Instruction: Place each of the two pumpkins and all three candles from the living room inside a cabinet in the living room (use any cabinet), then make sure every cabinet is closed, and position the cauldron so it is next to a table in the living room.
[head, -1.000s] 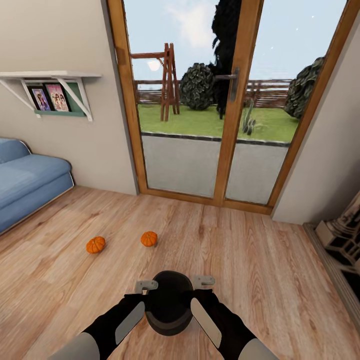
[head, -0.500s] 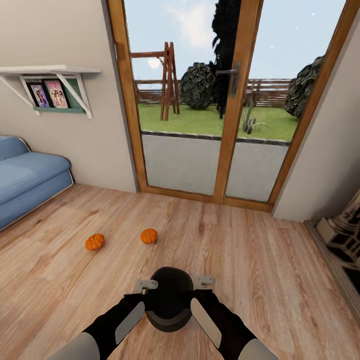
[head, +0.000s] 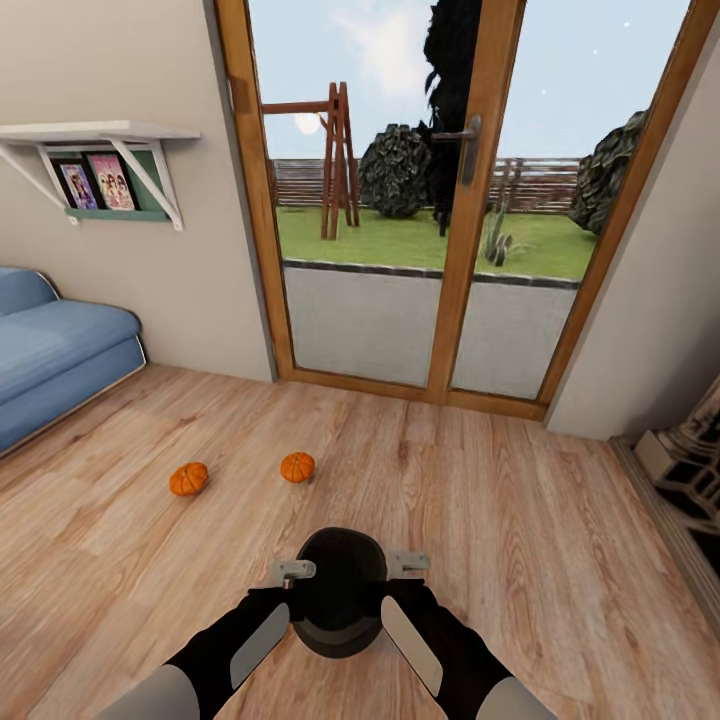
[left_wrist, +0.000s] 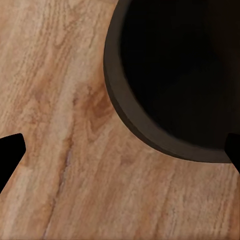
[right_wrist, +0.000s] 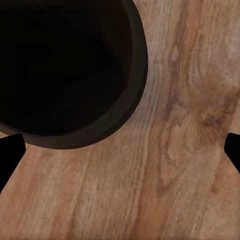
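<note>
The cauldron (head: 340, 592), black, squat and wide-mouthed, sits right in front of the robot between both arms, above the plank floor (head: 520, 560). The left gripper (left_wrist: 120, 155) and right gripper (right_wrist: 120, 150) stand spread wide, a fingertip at each wrist-view edge; whether they press the pot I cannot tell. Farther off, two orange pumpkins (head: 188, 479) (head: 297, 467) lie apart on the floor. Beyond: sofa (head: 55, 350), glass doors (head: 440, 200).

cauldron (head: 339, 592) between both arms, two pumpkins (head: 188, 479) (head: 297, 467) beyond, left
</note>
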